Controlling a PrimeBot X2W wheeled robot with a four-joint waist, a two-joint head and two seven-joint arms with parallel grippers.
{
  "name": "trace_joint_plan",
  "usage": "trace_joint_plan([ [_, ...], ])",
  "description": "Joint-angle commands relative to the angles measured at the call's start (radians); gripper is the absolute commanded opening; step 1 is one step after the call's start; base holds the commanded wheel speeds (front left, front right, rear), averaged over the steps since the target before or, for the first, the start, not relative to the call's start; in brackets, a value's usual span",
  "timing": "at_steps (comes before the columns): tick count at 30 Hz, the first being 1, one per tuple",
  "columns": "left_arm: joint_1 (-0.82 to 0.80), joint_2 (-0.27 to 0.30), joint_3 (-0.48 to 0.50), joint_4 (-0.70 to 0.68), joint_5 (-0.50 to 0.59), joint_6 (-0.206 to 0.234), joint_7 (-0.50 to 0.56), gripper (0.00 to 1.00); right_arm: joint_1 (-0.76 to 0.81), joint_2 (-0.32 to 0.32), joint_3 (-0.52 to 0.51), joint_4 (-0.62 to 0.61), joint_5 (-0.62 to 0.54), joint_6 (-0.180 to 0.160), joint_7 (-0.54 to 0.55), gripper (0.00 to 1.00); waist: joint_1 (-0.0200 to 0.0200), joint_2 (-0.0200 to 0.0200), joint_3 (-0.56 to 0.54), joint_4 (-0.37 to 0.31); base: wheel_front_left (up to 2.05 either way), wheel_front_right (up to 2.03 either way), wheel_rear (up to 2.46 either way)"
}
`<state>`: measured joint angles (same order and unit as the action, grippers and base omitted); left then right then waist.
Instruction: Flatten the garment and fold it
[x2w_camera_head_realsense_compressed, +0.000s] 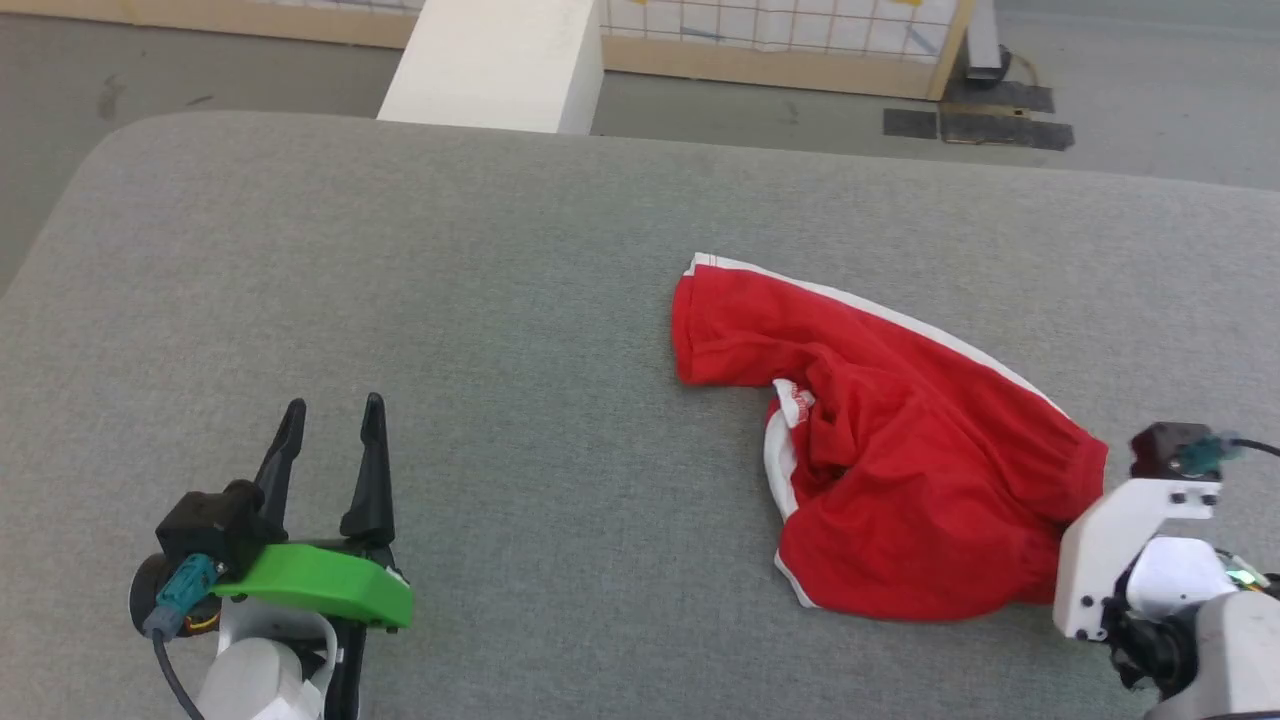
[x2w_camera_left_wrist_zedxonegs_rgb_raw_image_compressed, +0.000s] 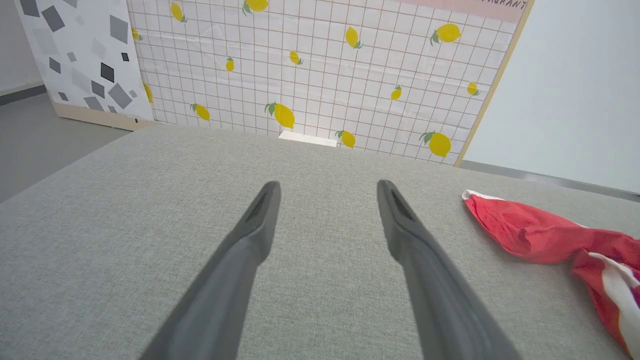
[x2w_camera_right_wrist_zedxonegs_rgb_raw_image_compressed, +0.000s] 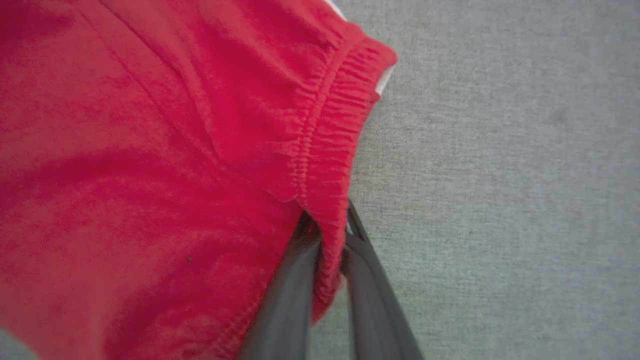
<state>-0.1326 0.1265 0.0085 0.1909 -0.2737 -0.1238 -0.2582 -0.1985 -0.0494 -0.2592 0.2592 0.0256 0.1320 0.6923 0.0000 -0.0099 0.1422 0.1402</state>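
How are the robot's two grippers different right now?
The left gripper is open and holds nothing; the right gripper is pinched shut on the gathered edge of the garment. The left gripper is over bare grey surface, apart from the garment; the right gripper touches it. Both have two long dark fingers.

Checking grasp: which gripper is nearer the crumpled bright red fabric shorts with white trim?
Right. The right gripper pinches the gathered edge of the red shorts; the left gripper is open, apart on their left.
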Motion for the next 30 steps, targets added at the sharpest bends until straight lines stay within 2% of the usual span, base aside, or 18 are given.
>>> trace_joint_plan([
  [1,0.012,0.007,-0.002,0.005,-0.001,-0.006,-0.004,1.00,0.001,-0.001,-0.009,-0.018,0.019,-0.001,-0.025,1.00,0.0000,0.0099,-0.001,-0.007,0.00,0.00,0.00],
  [7,0.014,0.019,-0.008,0.020,-0.004,-0.006,-0.004,1.00,0.006,-0.001,-0.086,-0.075,0.159,-0.001,-0.231,1.00,0.0000,0.0099,-0.010,-0.015,0.00,0.00,0.00],
  [8,0.016,0.021,-0.009,0.023,-0.004,-0.006,-0.004,1.00,0.021,-0.001,-0.104,-0.092,0.197,-0.001,-0.296,1.00,0.0000,0.0099,-0.015,-0.018,0.00,0.00,0.00],
  [13,-0.003,0.031,-0.021,0.041,-0.029,-0.006,0.013,1.00,0.083,-0.001,-0.097,-0.129,0.265,-0.001,-0.421,1.00,0.0000,0.0099,-0.014,-0.054,0.00,0.00,0.00],
  [17,-0.130,0.050,-0.048,0.084,-0.120,-0.007,0.152,1.00,0.098,-0.001,-0.051,-0.131,0.298,-0.001,-0.460,1.00,0.0000,0.0099,0.017,-0.113,0.00,0.00,0.00],
  [20,-0.252,0.061,-0.072,0.132,-0.165,-0.007,0.304,1.00,0.093,-0.001,-0.024,-0.130,0.303,-0.001,-0.472,1.00,0.0000,0.0099,0.048,-0.161,0.00,0.00,0.00],
  [26,-0.461,0.047,-0.161,0.254,-0.196,-0.001,0.637,1.00,0.093,-0.001,0.002,-0.110,0.318,-0.001,-0.490,1.00,0.0000,0.0099,0.108,-0.245,0.00,0.00,0.00],
  [30,-0.529,0.036,-0.221,0.297,-0.193,0.000,0.795,1.00,0.099,-0.001,0.008,-0.089,0.329,-0.001,-0.512,1.00,0.0000,0.0099,0.145,-0.289,0.00,0.00,0.00],
])
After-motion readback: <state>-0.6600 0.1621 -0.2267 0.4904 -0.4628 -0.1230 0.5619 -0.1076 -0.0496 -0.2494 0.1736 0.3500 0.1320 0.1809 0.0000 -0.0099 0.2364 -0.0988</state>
